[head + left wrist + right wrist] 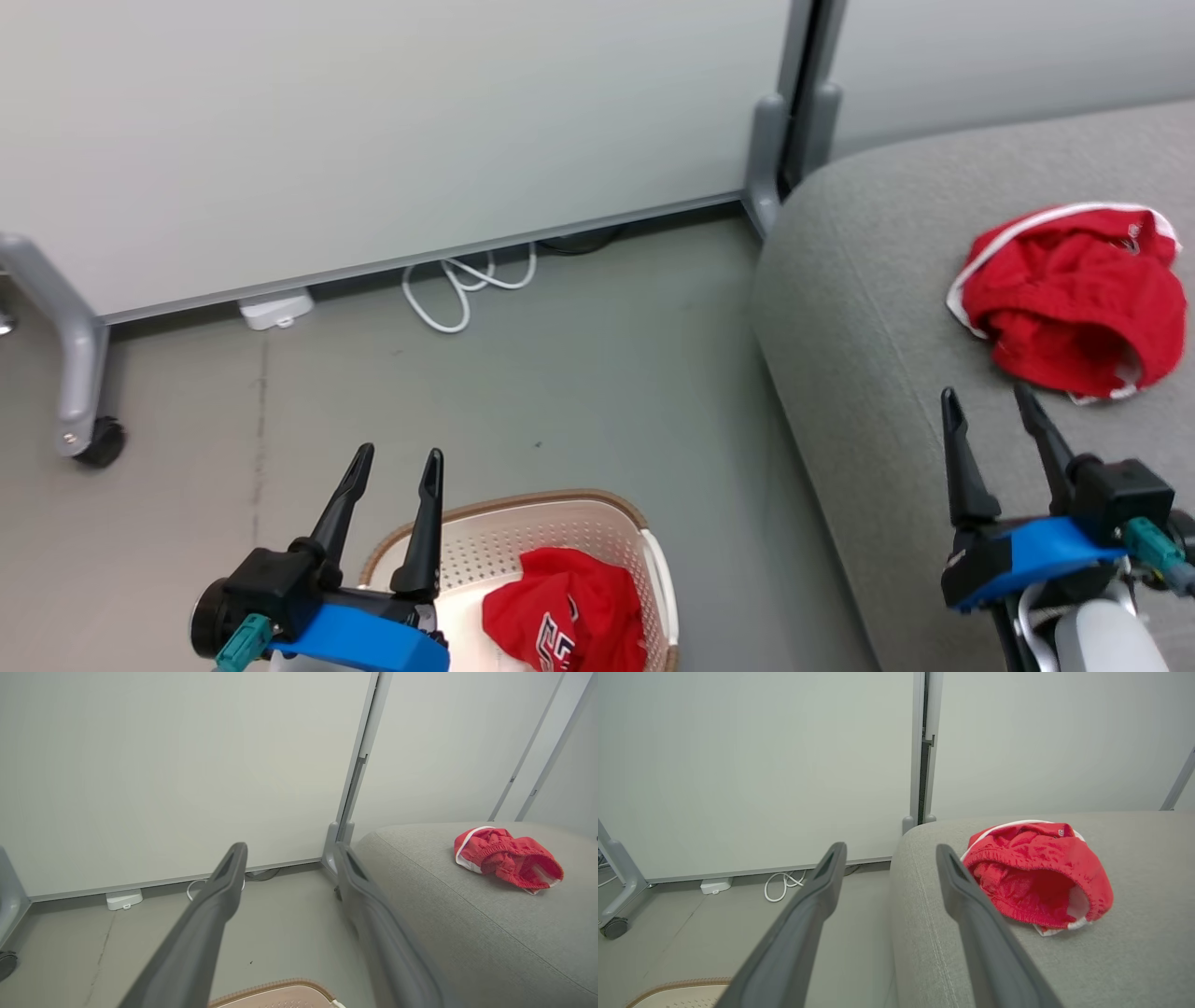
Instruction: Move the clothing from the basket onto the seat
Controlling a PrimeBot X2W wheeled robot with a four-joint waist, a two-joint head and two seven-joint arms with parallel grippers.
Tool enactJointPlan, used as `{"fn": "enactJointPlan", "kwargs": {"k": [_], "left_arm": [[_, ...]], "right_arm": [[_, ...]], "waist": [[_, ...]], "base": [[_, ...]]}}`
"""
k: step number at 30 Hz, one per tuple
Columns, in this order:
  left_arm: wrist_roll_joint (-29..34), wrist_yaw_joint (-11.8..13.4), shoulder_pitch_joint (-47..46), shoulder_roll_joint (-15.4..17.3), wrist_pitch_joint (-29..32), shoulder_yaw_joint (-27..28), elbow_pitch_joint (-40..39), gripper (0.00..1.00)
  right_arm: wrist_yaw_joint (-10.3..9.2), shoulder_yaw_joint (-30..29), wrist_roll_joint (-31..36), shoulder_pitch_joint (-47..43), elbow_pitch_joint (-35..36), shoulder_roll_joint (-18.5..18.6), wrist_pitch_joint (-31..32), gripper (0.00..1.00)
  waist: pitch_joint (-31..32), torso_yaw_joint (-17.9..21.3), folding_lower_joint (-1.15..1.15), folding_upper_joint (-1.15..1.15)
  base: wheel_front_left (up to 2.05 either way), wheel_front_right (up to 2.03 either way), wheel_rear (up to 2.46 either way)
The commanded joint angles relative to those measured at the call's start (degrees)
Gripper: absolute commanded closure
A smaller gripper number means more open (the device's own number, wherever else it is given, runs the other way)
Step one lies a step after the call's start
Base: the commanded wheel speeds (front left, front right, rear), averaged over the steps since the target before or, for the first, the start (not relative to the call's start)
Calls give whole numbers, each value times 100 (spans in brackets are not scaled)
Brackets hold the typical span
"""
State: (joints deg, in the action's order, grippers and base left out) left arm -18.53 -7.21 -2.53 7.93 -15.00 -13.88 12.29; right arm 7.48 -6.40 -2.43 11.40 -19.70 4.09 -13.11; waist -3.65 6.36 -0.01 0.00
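Black fingers of your left gripper (399, 459) stand spread with nothing between them, hovering above the left side of the basket (597, 505), which sits on the grey floor (579, 392). Entry for the basket: one red garment in it, the jersey (569, 616), bunched against the right wall with part of its black-and-white number showing. Right of that, the seat (868, 373) rises from the floor, close beside the basket. Your right gripper (986, 399) hangs over the seat's front part, jaws likewise wide apart and holding nothing, tips pointing toward the shorts (1074, 299). The shorts lie crumpled on the seat cushion, white piping up, just beyond those tips and apart from them. Judgement: half the clothing is across and the jersey is the remaining item, so the step in hand reads as the reach for the second pick. The next move calls for you to tip the left gripper down into the basket, straddle a raised fold of the jersey rather than the perforated wall, close on the cloth, lift clear of the rim, then carry rightward to the seat.
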Motion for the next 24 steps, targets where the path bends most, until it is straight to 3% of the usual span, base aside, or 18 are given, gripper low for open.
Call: {"fn": "enactJointPlan", "kwargs": {"k": [1, 9, 24], "left_arm": [[42, -42, 44, -13, -26, 33, 21, 0], [73, -42, 70, -68, -22, 365, 289, 0], [141, -43, 184, -81, -22, 910, 489, 0]], "right_arm": [[3, 2, 18, -172, 134, -32, 30, 0], [3, 133, -51, -967, 975, -122, 232, 0], [3, 311, -304, -1436, 1181, -122, 323, 0]], "waist": [[126, -187, 1, 0], [265, -612, 1, 0], [344, -958, 1, 0]], "base": [[0, 0, 0], [0, 0, 0], [0, 0, 0]]}}
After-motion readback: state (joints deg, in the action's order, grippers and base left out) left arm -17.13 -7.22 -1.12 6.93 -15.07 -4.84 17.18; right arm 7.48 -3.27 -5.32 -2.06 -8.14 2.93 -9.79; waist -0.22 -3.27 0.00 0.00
